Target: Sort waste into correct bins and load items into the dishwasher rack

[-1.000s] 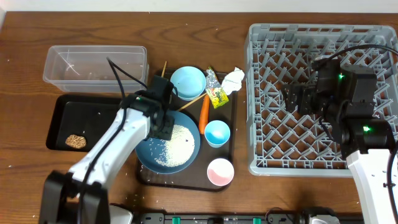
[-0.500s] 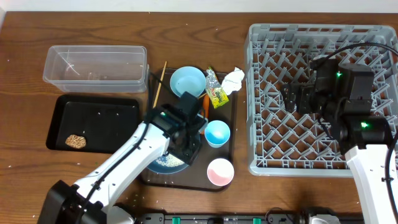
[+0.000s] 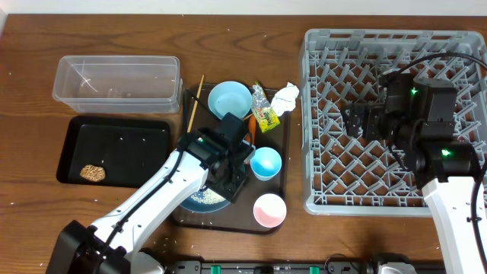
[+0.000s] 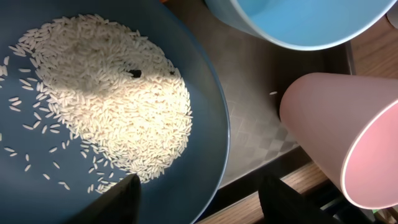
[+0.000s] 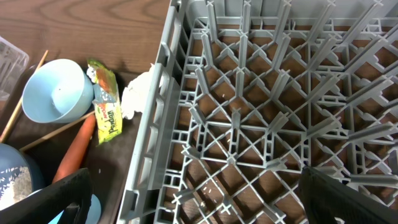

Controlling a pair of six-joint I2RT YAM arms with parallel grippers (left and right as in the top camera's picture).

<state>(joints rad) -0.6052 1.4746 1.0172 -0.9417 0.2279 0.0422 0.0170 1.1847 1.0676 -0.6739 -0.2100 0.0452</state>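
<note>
The dark blue plate (image 3: 199, 199) holds loose white rice (image 4: 106, 93) on the brown serving tray. My left gripper (image 4: 205, 202) is open and straddles the plate's right rim (image 4: 221, 149), with one finger (image 4: 121, 199) over the plate and the other outside it. The pink cup (image 4: 342, 143) and the light blue cup (image 3: 266, 162) lie close by. Behind them are the light blue bowl (image 3: 230, 99), carrot (image 5: 74, 149), wrapper (image 3: 264, 110), paper wad (image 3: 286, 96) and chopsticks (image 3: 194, 105). My right gripper (image 5: 196, 205) hangs wide open and empty over the dishwasher rack (image 3: 392, 122).
The clear tub (image 3: 118, 78) stands at the back left. In front of it is the black tray (image 3: 118, 148) with a brown food lump (image 3: 93, 173). The brown serving tray (image 4: 255, 124) lies under the dishes, and the rack's upright pegs (image 5: 239, 68) rise below my right gripper.
My left arm swung from the plate's left side to its right rim beside the cups, then held there. The right gripper's fingers spread a little wider.
</note>
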